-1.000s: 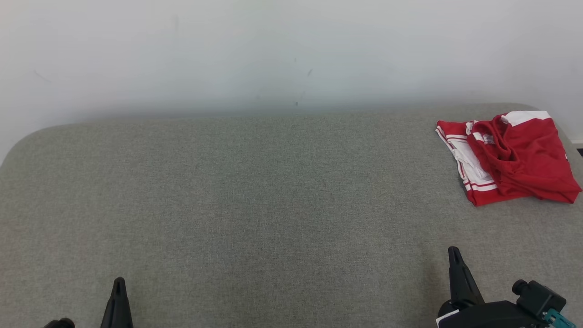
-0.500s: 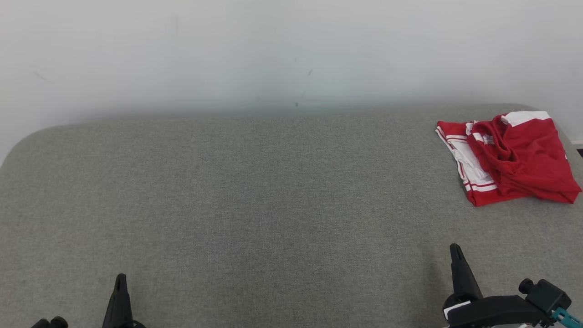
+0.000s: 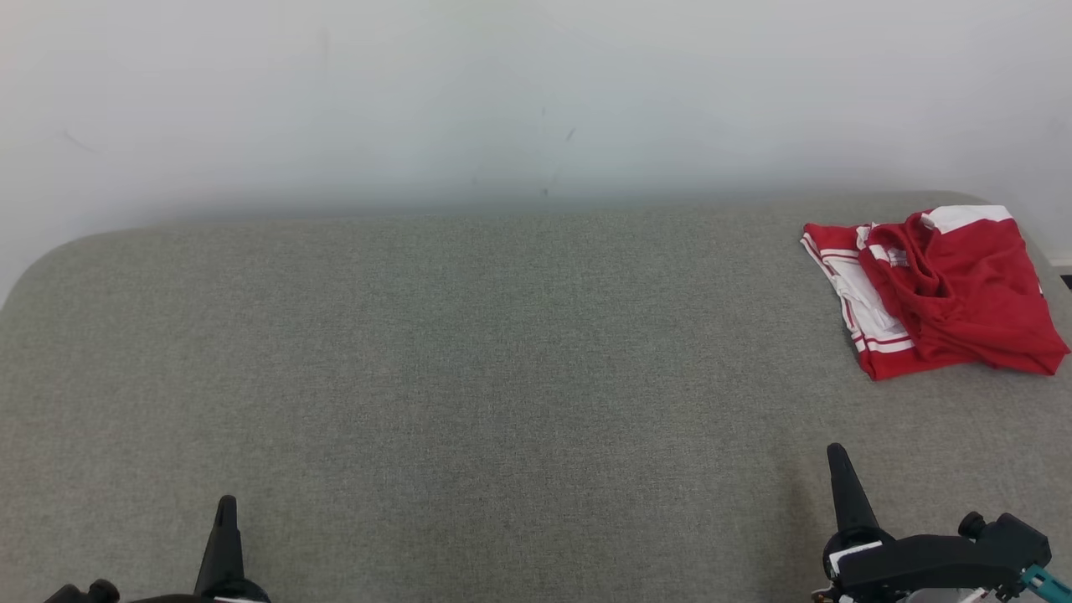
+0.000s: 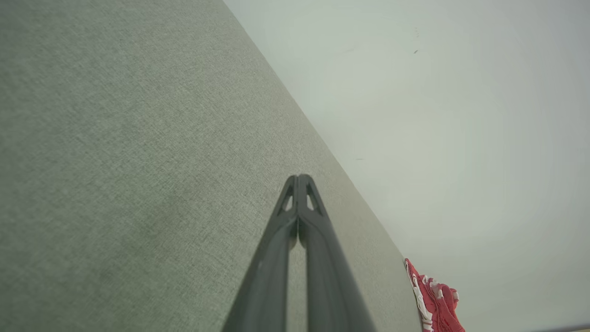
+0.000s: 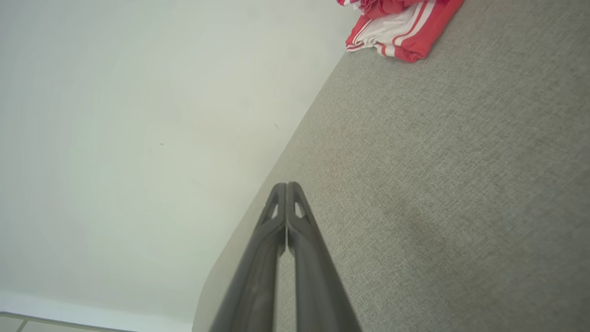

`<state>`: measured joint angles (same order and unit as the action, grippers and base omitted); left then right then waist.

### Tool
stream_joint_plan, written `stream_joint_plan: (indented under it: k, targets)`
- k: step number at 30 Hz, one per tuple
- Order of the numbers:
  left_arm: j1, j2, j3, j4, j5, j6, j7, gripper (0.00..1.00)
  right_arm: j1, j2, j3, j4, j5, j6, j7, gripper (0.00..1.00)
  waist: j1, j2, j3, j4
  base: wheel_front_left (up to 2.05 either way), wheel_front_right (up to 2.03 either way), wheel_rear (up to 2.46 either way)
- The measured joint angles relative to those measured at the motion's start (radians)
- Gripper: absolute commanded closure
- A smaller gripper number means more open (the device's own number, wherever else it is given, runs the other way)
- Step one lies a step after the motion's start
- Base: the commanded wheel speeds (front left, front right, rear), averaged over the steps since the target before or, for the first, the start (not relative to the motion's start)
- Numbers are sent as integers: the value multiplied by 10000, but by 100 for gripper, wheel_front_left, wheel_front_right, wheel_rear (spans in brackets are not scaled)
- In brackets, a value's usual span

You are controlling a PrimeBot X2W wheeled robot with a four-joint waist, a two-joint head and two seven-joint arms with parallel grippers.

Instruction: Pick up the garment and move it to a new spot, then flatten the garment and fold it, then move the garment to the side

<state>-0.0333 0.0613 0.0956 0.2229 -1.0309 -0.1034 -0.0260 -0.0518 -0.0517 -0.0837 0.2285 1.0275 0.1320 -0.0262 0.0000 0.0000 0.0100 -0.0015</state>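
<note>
Garment (image 3: 938, 289): red with white bands and stripes, lying bunched and loosely folded at the far right corner of the grey fabric surface (image 3: 502, 352), close to the pale wall (image 3: 502, 100). I see no shift in its place or shape against the frames from a second ago.

Left gripper (image 3: 226, 502): at the lower left of the head view, fingers pressed together to a single point, holding nothing. Its tip sits slightly higher in the view than a second ago and a touch to the right. In the left wrist view the two fingers meet at the tip over bare cloth, and the garment shows small at the lower right edge.

Right gripper (image 3: 836, 452): at the lower right of the head view, fingers closed tight, holding nothing. The tip has crept a little higher in the view, while the dark wrist body behind it has stayed at about the same height. It is well apart from the garment, which lies farther up and to the right. In the right wrist view the garment shows at the top edge.
</note>
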Motion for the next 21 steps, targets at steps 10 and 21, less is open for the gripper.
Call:
stream_joint_plan:
  k: [10, 21]
  targets:
    - [-151, -23, 33, 46, -1051, -25, 257, 100, -105, -2, -58, 36, 1112, -2, 265, 100, 0, 0, -10, 2, 0, 0, 0]
    - [-280, -46, 63, 86, -2084, -100, 514, 100, -187, -2, -109, 56, 2136, -2, 514, 100, 0, 0, -21, 4, 0, 0, 0]
